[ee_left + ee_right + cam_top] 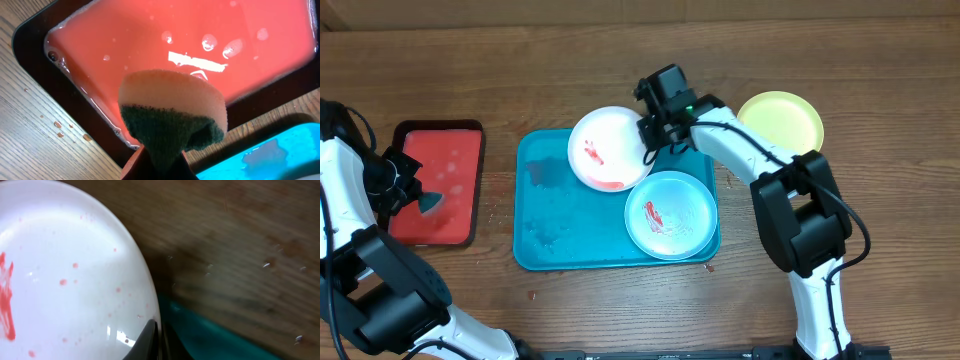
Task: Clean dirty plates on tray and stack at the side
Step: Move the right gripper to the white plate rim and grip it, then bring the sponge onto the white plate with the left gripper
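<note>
**A:** What has the right gripper got?

**B:** It is clamped on the right rim of the white plate. The wrist view shows the jaws closed over that edge. I judge it grips the rim so that the smeared face is left free for wiping.

**A:** And where does that plate sit?

**B:** At the far side of the tray, overlapping the tray's far rim. I cannot tell whether it is lifted or resting. Red sauce streaks its left half, with specks across the rest.

**A:** And the left gripper?

**B:** It is clenched on the sponge, which hangs over the red tray to the left, well apart from the plates. That tray holds a shallow, pinkish liquid with bubbles at the edge. I think the sponge is there to be wetted before the scrub. Its pale side faces the liquid, with the dark green scouring side nearer the fingers.

**A:** What about the other plates?

**B:** The mint plate lies in the tray's near right corner, just beside the white one, with a small red smear in the middle. The yellow plate is off the tray, on the table to the right. It looks clean, so that is probably where the stack starts.

**A:** What is the surface like?

**B:** It is dark brown wood grain. There are a few droplets near the red tray's corner and a red speck or two in front of the teal one. The tray floor looks wet in patches.
</note>
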Robot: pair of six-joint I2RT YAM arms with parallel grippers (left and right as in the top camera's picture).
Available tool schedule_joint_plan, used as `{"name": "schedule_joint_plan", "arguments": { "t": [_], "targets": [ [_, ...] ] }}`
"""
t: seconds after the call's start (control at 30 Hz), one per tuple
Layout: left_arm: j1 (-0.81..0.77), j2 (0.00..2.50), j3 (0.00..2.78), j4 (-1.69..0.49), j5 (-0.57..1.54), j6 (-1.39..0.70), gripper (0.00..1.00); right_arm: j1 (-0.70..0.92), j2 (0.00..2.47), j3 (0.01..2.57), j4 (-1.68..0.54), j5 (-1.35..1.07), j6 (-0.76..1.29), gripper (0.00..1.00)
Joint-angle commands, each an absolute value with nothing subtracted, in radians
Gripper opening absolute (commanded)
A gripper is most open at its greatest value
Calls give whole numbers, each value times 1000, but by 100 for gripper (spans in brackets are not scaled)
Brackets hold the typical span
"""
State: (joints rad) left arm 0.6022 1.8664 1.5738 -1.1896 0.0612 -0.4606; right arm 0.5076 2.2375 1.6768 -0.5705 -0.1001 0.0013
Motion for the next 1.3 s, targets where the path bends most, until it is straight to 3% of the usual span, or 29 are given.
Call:
{"name": "schedule_joint_plan", "arguments": {
  "t": [0.0,0.23,0.5,0.73,0.9,1.27],
  "targets": [
    [592,1870,1592,-1192,110,-432,4,579,2233,1702,-614,-99,30,4],
    [543,1870,1592,-1150,405,-185,4,675,2233,1702,-638,-121,159,4],
    [414,1873,1591,-1143,347,-186,4,712,2234,1702,-623,-113,276,4],
    [265,1878,1542,-1114,344,-187,4,712,2236,1666,-607,31,455,4],
    [158,1879,1462,-1025,343,-211,4,713,2236,1640,-609,-30,455,4],
    [-1,1879,1321,-793,329,-355,5,713,2236,1635,-665,33,656,4]
  ]
}}
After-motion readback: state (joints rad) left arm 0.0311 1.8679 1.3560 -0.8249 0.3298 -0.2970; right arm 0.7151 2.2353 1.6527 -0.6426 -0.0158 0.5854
